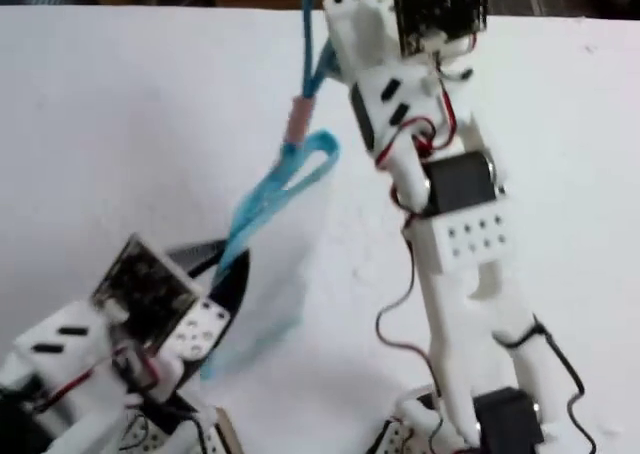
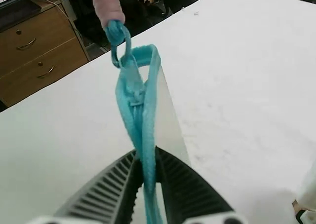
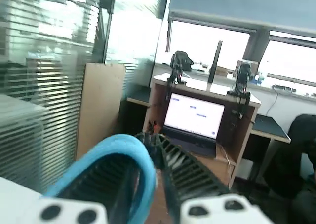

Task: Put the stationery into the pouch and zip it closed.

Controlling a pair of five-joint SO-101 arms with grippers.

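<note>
Left gripper (image 2: 146,161) is clenched on the clear pouch with blue zip (image 2: 143,115). Right gripper (image 3: 155,141) grips the blue pull cord (image 3: 106,147); best to pull slow and straight.

Your white tabletop (image 1: 120,104) fills the high view from the upper left across. Beyond it you have a wooden drawer cabinet (image 2: 34,56), a wooden desk (image 3: 247,98) carrying an open laptop (image 3: 193,116), bright daylit windows (image 3: 207,46) and slatted blinds (image 3: 44,61).
</note>
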